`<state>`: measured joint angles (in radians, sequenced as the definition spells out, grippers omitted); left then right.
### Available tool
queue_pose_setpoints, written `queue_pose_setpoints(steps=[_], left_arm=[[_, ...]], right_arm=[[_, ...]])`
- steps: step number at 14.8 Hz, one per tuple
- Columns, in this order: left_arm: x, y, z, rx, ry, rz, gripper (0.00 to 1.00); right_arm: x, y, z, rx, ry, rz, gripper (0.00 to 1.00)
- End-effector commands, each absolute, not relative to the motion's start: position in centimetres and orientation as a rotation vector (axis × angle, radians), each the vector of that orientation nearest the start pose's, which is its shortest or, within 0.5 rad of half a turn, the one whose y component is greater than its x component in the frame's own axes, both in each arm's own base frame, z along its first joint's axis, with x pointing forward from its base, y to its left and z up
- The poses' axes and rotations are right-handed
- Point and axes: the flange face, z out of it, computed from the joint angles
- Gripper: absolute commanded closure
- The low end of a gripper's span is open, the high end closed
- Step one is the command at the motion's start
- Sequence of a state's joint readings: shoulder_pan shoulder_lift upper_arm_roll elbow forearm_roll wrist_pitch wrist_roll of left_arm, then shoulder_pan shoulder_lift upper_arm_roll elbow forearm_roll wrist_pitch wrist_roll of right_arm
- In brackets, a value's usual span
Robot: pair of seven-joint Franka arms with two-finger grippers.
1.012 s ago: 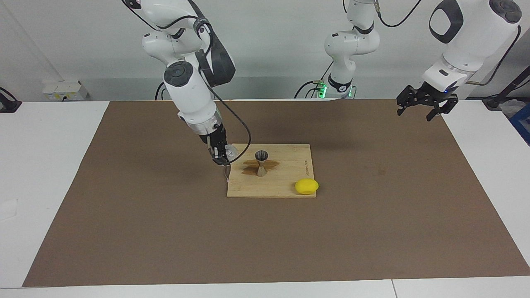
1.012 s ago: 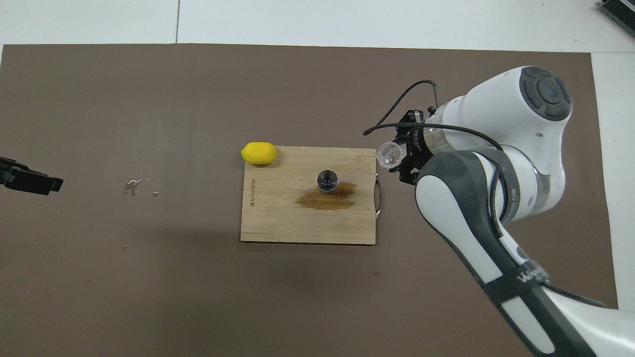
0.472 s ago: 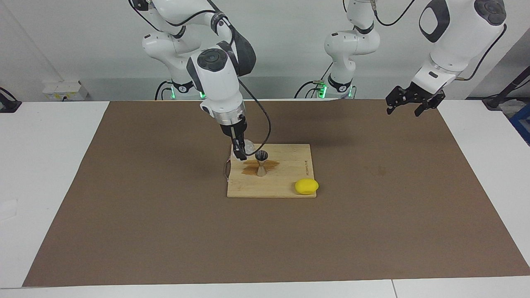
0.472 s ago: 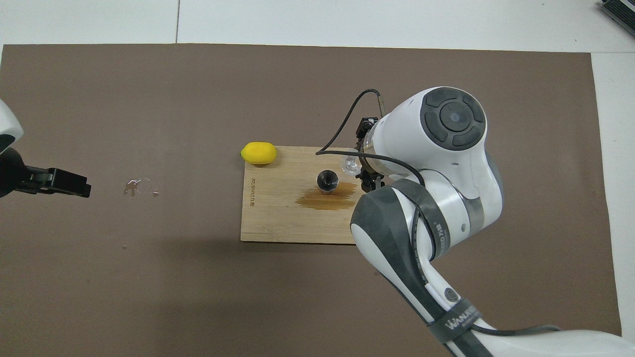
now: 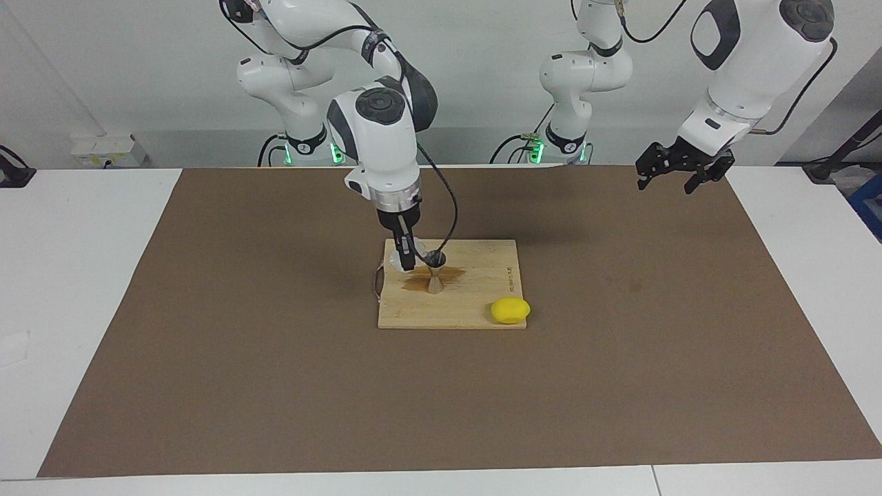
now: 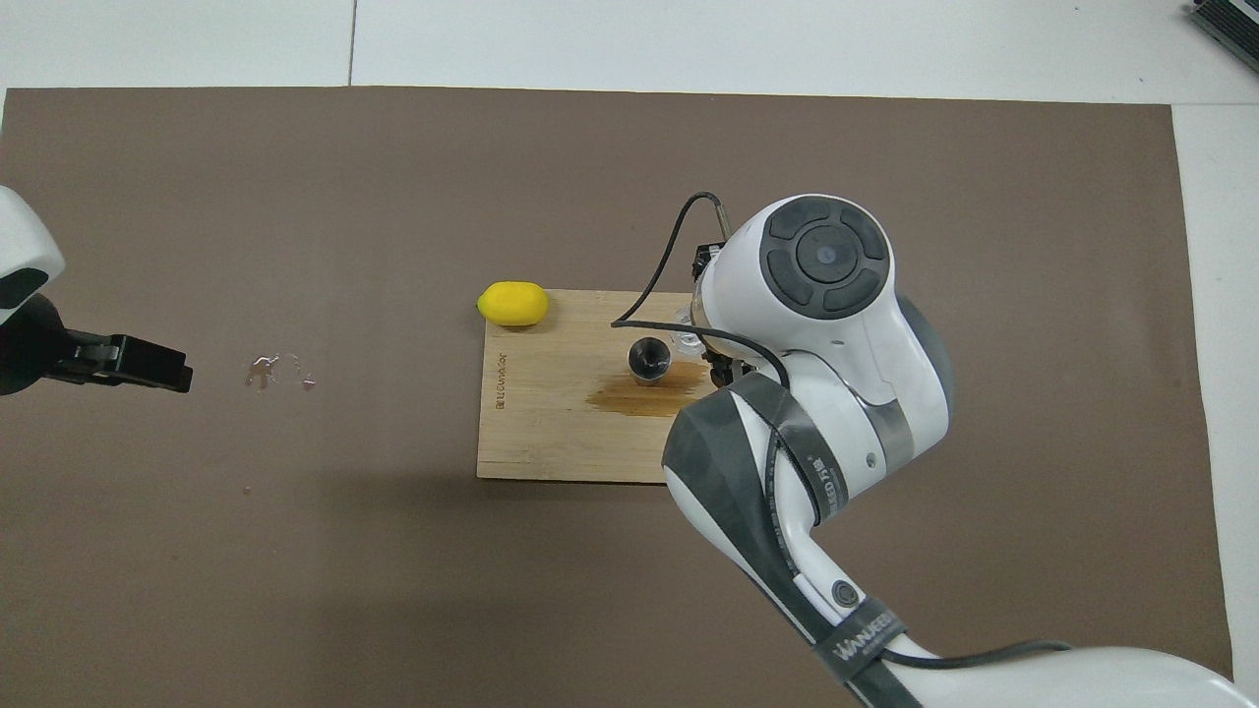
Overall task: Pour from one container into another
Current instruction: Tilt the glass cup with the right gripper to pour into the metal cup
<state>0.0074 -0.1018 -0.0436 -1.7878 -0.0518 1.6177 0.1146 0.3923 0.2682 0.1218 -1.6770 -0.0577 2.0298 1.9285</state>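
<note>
The right hand was clamped on the cup, holding it just beside the jigger's rim, low over the board at the end toward the right arm. The jigger stood upright on the board, with a brown wet stain spread around its foot. So the pick-up and the carry looked done, and the cup was at the pouring spot. Whether it was tipped yet, or any liquid was running, was hard to tell, since the hand and arm hid most of it; I judged the pour to be not yet started. The stain suggested some liquid had missed the jigger already. Left to do: tilt the cup over the jigger's mouth, then set the cup down. The left hand waited, open and empty, above the worktop at its own end. A lemon lay at the board's corner.
</note>
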Motion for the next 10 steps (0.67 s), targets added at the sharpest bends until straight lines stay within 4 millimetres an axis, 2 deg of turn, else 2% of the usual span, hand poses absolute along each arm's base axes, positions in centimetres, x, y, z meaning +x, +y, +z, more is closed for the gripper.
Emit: queue_pose_setpoints(steps=[1,7,10], left_arm=[[51.42,-2.52,58.45,-3.159,0.224,0.081,0.0],[51.43,-2.52,58.35,-3.16,0.207,0.089,0.0],[52.15,-2.35,58.31,-3.161,0.208,0.033,0.0]], right_arm=[[56.3,32.55,44.96,-2.412,1.953,-0.164,1.0],[55.9,32.48,44.32,-2.459,1.934,-0.223,1.0],[55.55,32.99,44.39,-2.488,1.915,-0.254,1.0]])
